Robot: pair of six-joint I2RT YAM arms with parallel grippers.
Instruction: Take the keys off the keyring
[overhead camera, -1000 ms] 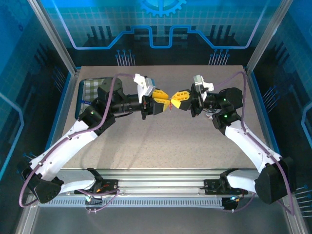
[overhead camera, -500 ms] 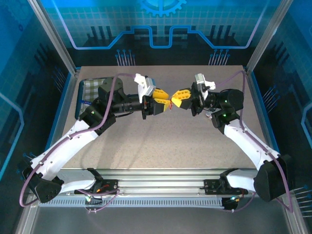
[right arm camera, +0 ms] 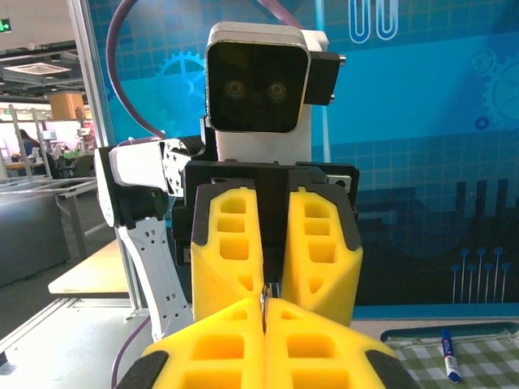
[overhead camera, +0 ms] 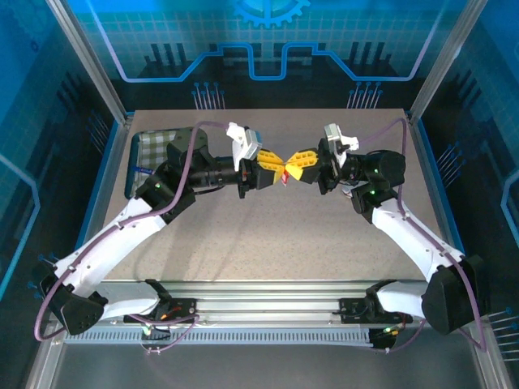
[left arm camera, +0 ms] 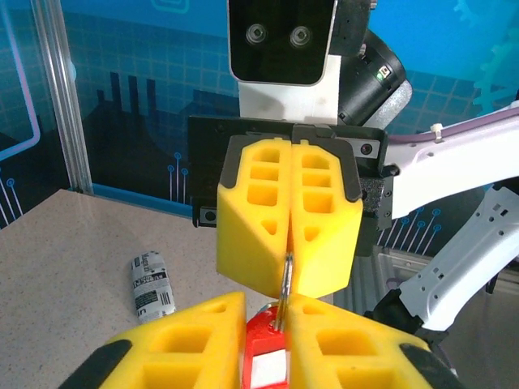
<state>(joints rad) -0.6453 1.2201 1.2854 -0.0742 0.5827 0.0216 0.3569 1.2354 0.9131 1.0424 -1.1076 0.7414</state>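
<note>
Landmark: the red keyring, held up in the air above the middle of the far half of the table.
Keyring: a small red tag with a white panel on its face. In the overhead view it hangs just under the spot where the two pairs of yellow fingers meet.
Left gripper: comes at the keyring from the left, level with it. Its jaws are closing on the red tag, one yellow finger on each side of it.
Key: seen edge-on as a thin grey metal strip. It rises straight out of the top of the keyring and touches it. Its head cannot be made out.
Right gripper: comes at the keyring from the right, tip to tip with the left one. Its jaws are pinched tight on the upper end of the key, just above the keyring.
Roll: a short grey printed cylinder lying on the table, below the keyring and off to its left in the left wrist view.
Checked cloth: lies flat, well to the left of the keyring in the overhead view.
Pen: has a blue cap and rests on the checked cloth, far from the keyring.
</note>
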